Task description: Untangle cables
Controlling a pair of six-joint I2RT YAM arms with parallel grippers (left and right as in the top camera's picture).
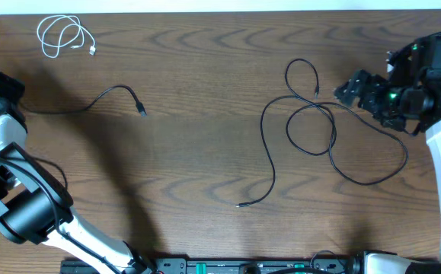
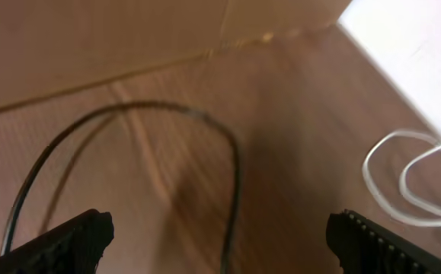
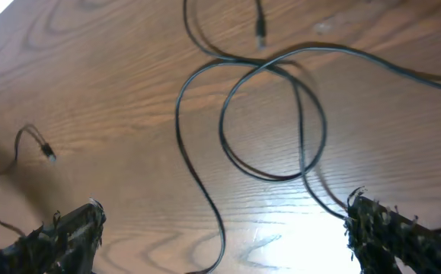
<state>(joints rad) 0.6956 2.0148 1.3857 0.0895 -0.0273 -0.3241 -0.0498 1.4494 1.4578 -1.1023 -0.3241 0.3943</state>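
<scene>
A short white cable (image 1: 65, 36) lies coiled at the far left of the wooden table; part of it shows in the left wrist view (image 2: 403, 179). One black cable (image 1: 106, 95) lies alone left of centre and runs under my left gripper (image 2: 220, 243), which is open and holds nothing. Another black cable lies looped over itself right of centre; it also shows in the right wrist view (image 3: 270, 114). My right gripper (image 1: 355, 87) is open and empty, hovering at the right side of the tangle; its fingers (image 3: 224, 236) frame the loops.
A cardboard wall (image 2: 91, 38) stands at the table's left edge. The white table edge (image 1: 220, 6) runs along the back. The arm bases and a black rail (image 1: 228, 266) sit along the front edge.
</scene>
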